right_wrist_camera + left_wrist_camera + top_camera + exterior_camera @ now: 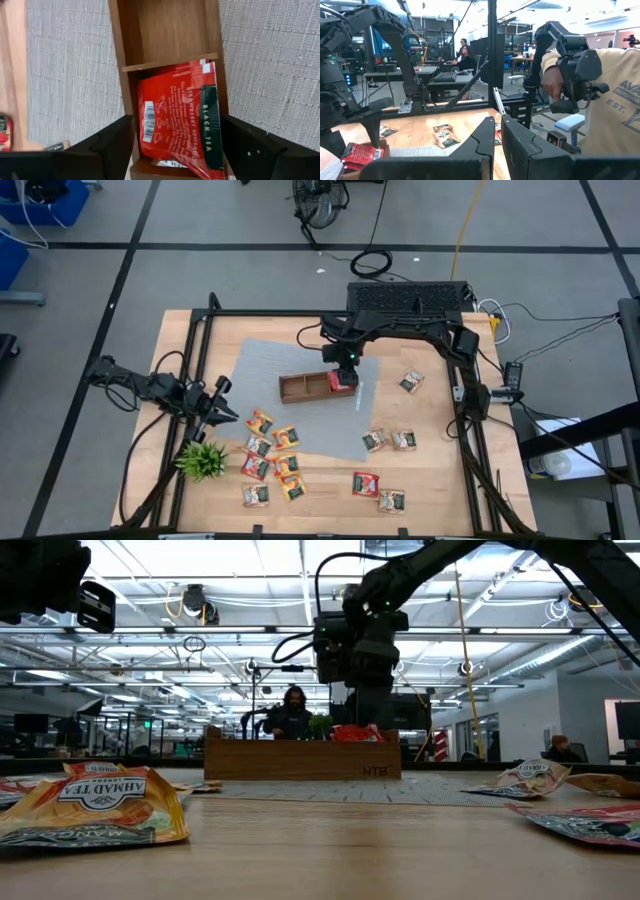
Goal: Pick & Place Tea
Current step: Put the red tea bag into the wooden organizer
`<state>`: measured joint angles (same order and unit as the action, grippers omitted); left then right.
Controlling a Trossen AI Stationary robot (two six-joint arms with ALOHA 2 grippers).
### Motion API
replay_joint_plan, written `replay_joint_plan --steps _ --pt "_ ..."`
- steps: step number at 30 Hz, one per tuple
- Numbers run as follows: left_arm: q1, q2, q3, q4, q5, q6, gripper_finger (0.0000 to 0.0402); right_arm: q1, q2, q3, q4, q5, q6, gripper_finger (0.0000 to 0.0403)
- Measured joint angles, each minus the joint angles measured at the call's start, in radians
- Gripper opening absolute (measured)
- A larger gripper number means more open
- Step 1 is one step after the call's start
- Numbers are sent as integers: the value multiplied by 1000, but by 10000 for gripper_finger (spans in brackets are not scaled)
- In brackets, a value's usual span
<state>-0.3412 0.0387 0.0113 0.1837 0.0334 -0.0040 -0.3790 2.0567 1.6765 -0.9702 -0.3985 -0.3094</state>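
From above, the wooden tray (318,386) lay on a grey mat (300,395) in the middle of the table (440,480). The right gripper (345,370) hung over the tray's right end compartment, where a red tea sachet (341,379) lay. The left gripper (222,412) waited near the table's left edge, just beside a small green plant (203,460). Many other sachets (270,455) were spread on the bare wood in front of the mat, and one sachet (411,382) lay alone to the right of the tray.

From the table level, the tray (302,760) stood across the middle, and the red sachet (355,733) stuck out a little above its rim. The right gripper (358,680) was directly above it, not touching. A large orange sachet (95,805) lay very close to the camera.

In the left wrist view, the left gripper (497,145) had its fingers nearly together, with nothing between them. A person in a pale shirt (612,105) stood beyond the table.

In the right wrist view, the right gripper (175,145) had its fingers (112,145) spread wide on both sides of the tray (165,30), and they held nothing. The red sachet (180,125) lay tilted in the end compartment, free of the fingers, with a second sachet partly seen under it.
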Motion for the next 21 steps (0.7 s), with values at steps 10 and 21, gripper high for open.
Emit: replay_joint_plan --steps 10,21 --pt "0 0 0 0 0 0 35 27 -1 -1 -16 0 2 247" --pt "0 0 0 0 0 0 35 47 -1 -1 -14 11 1 241"
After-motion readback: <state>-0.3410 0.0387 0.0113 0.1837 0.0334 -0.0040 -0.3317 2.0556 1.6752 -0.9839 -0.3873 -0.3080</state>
